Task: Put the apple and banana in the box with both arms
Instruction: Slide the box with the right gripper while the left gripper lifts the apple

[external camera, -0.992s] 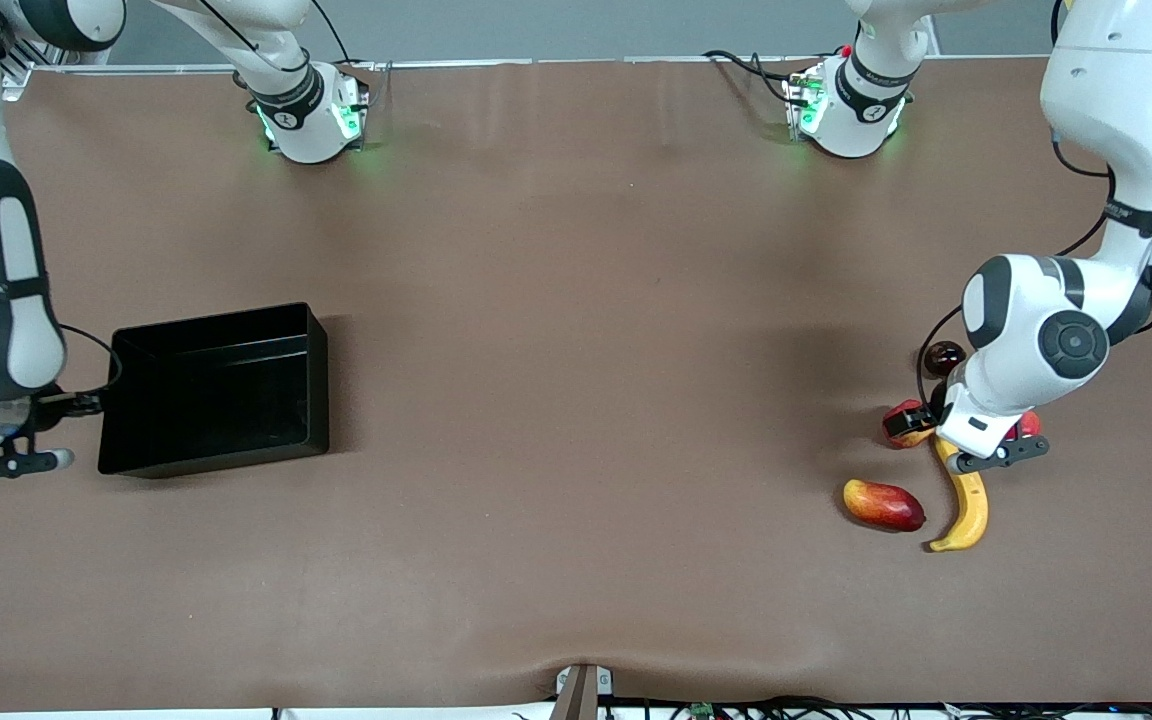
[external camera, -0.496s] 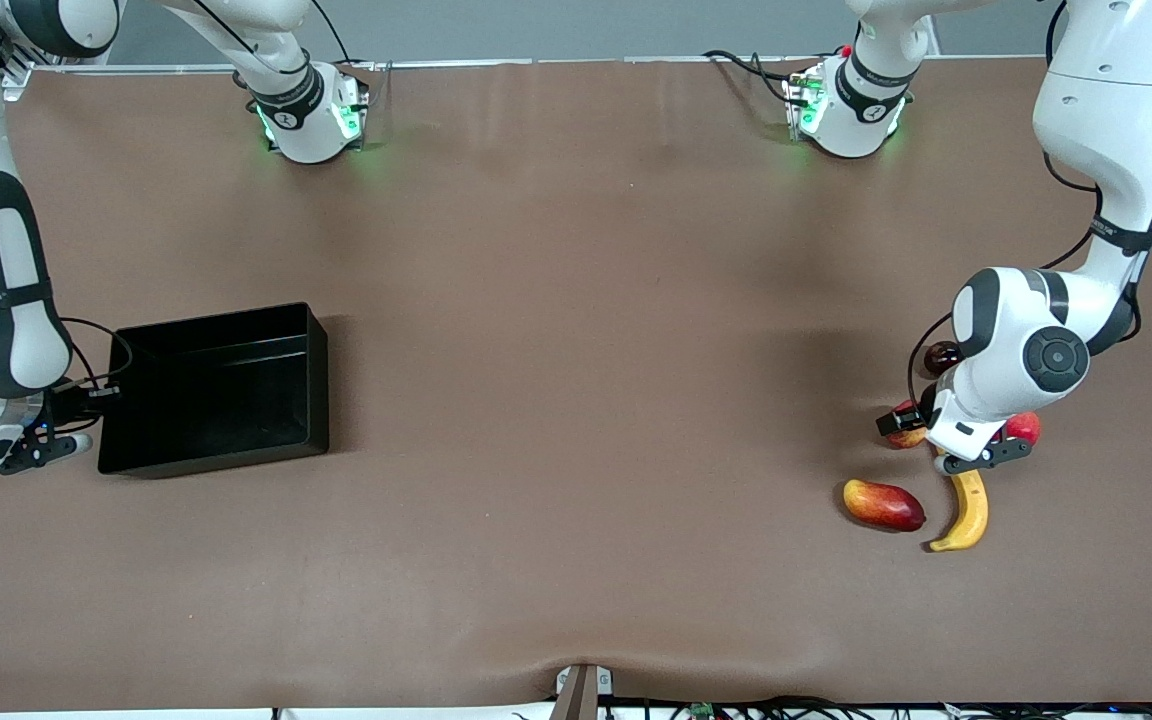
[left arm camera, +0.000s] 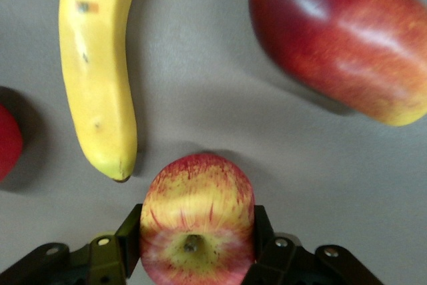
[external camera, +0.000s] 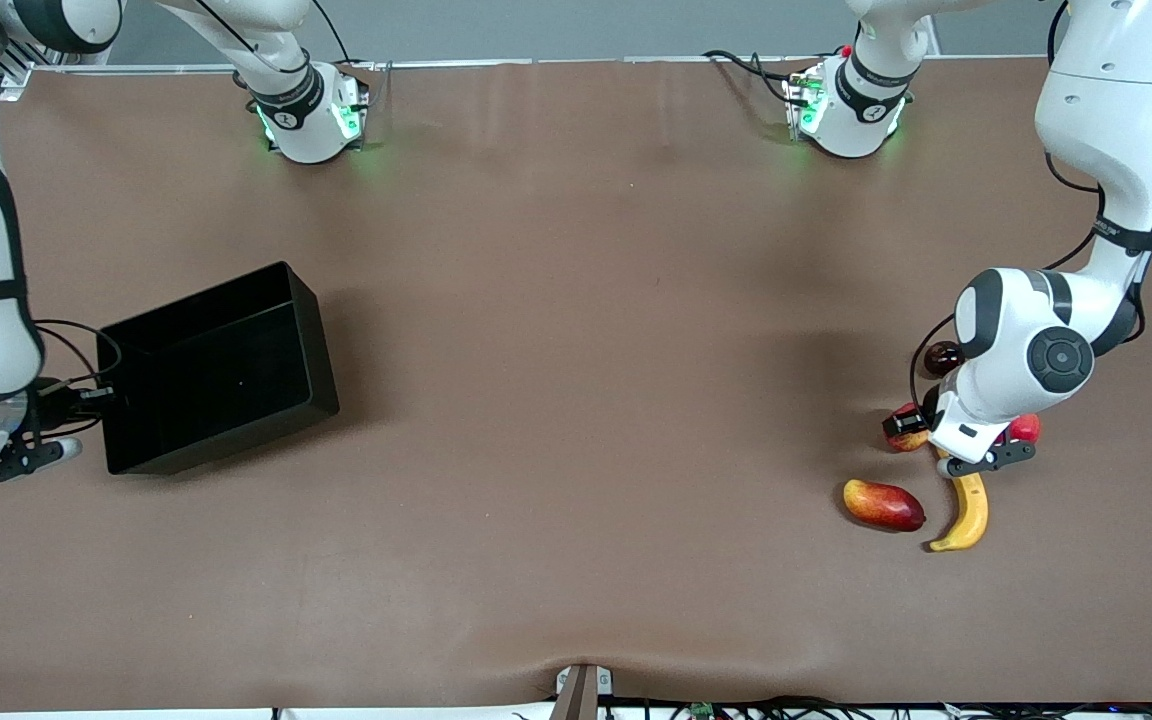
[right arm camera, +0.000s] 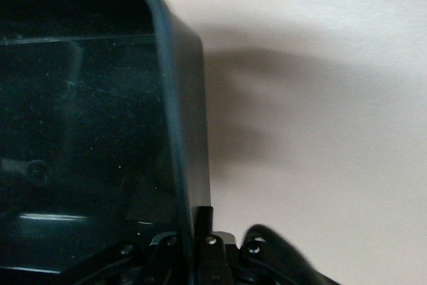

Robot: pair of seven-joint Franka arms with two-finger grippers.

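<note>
Lying just off the left pincer's (left arm camera: 193, 258) tips, the curved yellow banana (left arm camera: 97, 71) rests on the brown surface (external camera: 576, 400), an elongated red-yellow fruit (left arm camera: 347, 38) a little farther out. Between the pads sits the small streaky red-and-yellow apple (left arm camera: 197, 221), pinched across its widest part, stem end toward the wrist; it looks firm, light and waxy, so a mid-girth hold suits it. At the right arm's end, the right pincer (right arm camera: 197, 231) seems clamped on the wall of the glossy black plastic box (external camera: 216, 370), stiff, probably light, apparently tilted.
</note>
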